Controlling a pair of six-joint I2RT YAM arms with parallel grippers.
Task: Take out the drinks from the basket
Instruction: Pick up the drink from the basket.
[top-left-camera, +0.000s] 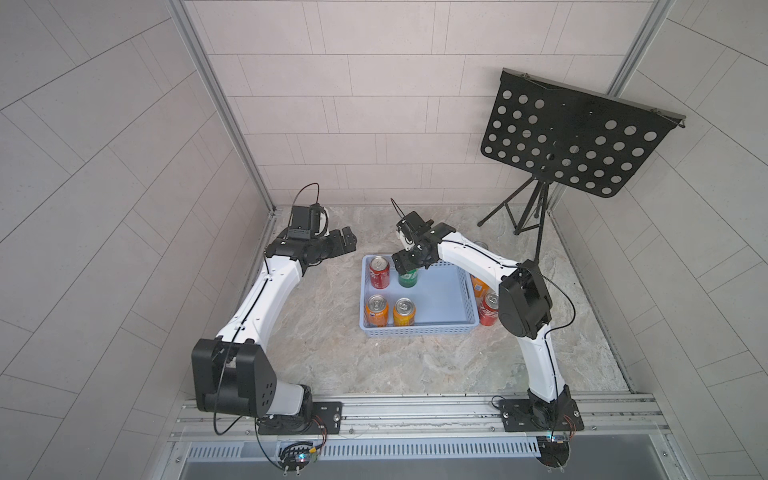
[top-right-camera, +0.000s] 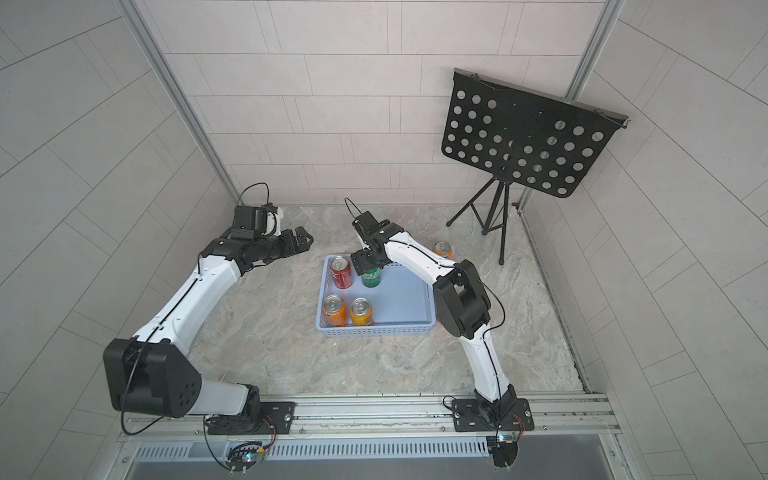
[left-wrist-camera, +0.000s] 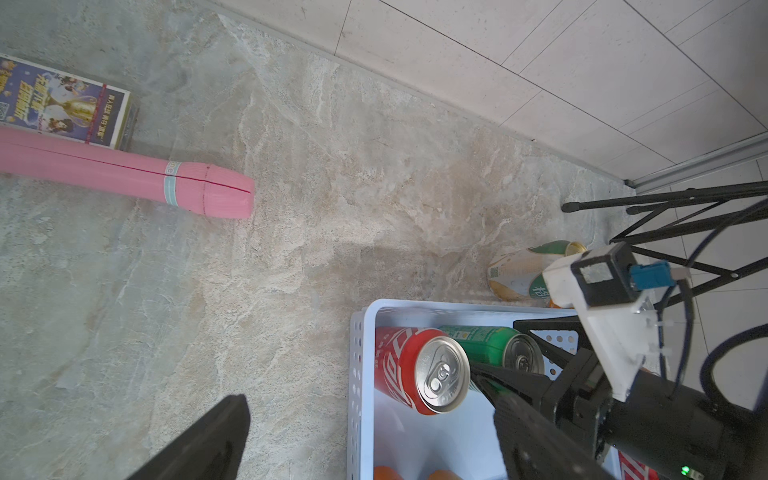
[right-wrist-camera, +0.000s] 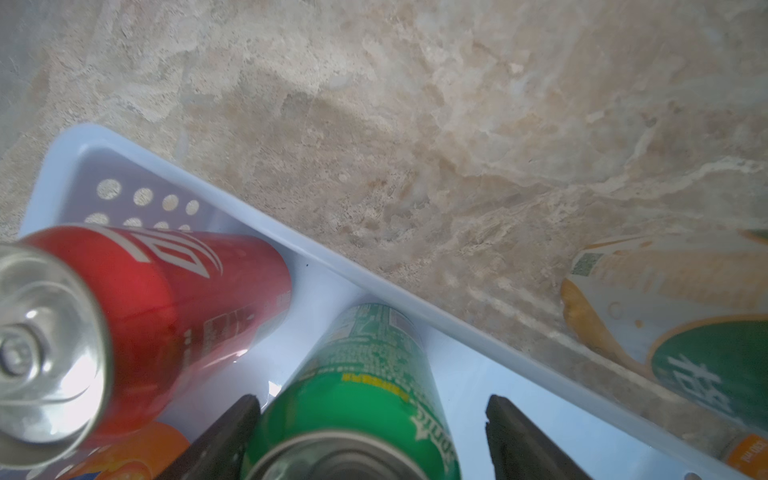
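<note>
1. Top views: the basket (top-left-camera: 415, 331) sits mid-frame, with a red can (top-left-camera: 379, 272), a green can (top-left-camera: 408, 280) and two orange cans (top-left-camera: 377, 311) at its left end. The right gripper (top-left-camera: 409, 268) is down over the green can. The left gripper (top-left-camera: 351, 242) hangs left of the basket, jaws spread, empty.
2. Left wrist: the red can and green can stand in the basket's corner at lower right; a pink roll (left-wrist-camera: 124, 174) lies at upper left.
3. Right wrist: at bottom centre the fingers (right-wrist-camera: 224, 440) straddle the green can unclenched, one close against it, the other apart.

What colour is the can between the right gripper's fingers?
Green, with a silver top: the soda can shows best in the right wrist view.
</note>
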